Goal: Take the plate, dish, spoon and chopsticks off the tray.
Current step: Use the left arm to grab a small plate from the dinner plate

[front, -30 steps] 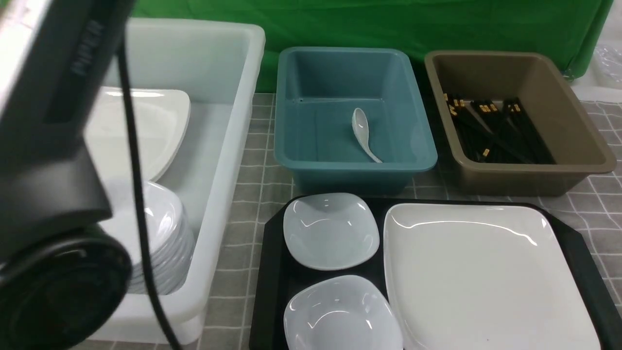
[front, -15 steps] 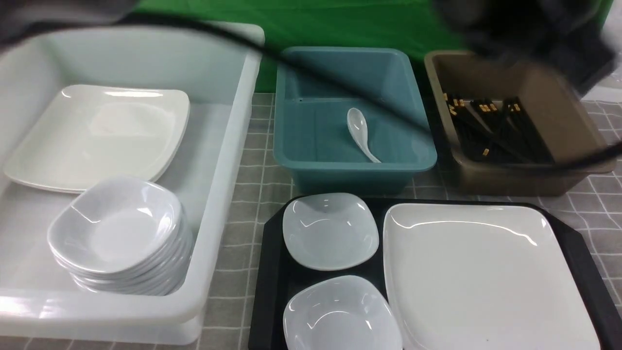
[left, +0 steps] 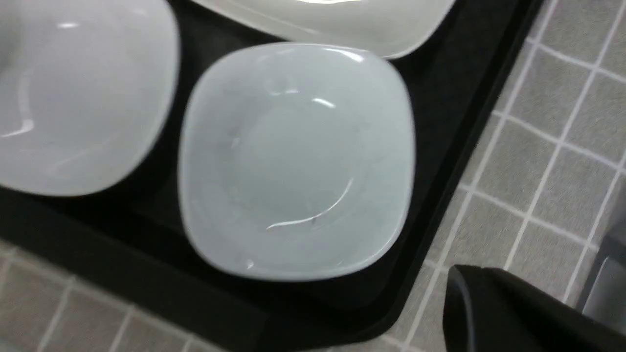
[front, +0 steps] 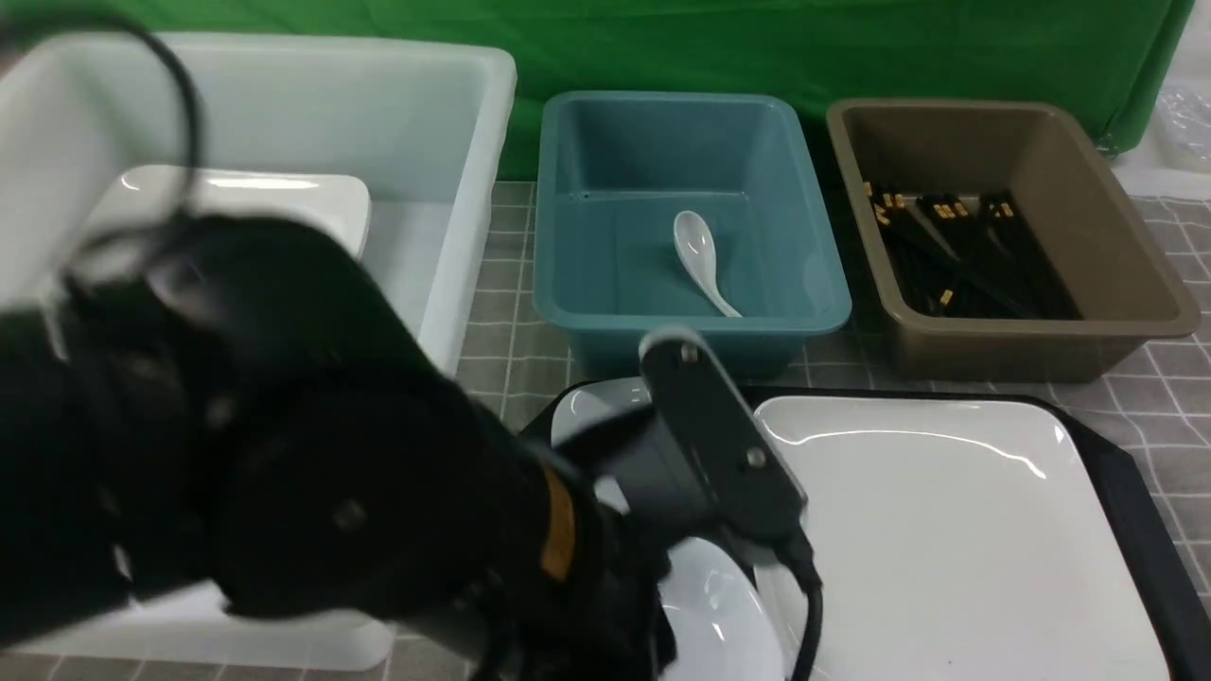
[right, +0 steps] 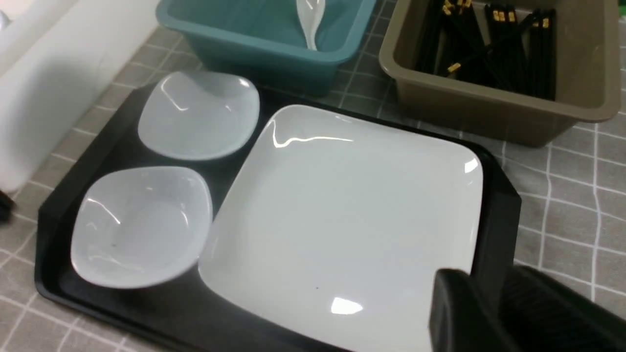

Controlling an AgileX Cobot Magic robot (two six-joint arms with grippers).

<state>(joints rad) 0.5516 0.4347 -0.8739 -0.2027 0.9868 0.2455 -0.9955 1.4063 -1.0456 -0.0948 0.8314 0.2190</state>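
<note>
On the black tray [front: 1126, 473] lies the large white plate [front: 946, 530] with two small dishes [right: 198, 115] [right: 139, 225] beside it. My left arm [front: 331, 473] hangs over the tray's left part and hides most of both dishes in the front view. The left gripper [left: 457, 288] is shut and empty, just off the tray's corner beside a dish [left: 298, 161]. My right gripper [right: 494, 288] is open a little at the plate's near right corner, one finger [right: 459, 313] over the plate. The spoon [front: 698, 251] and chopsticks [front: 965, 255] lie in tubs behind the tray.
A teal tub [front: 662, 322] holds the spoon and a brown tub [front: 1041, 345] holds several chopsticks, both just behind the tray. A big white tub [front: 454, 142] at the left holds another white plate [front: 284, 194]. Grey checked cloth covers the table.
My left arm swung away from the white tub, swept across the view, and now hangs low over the tray's left side. The spoon shifted slightly in the teal tub.
</note>
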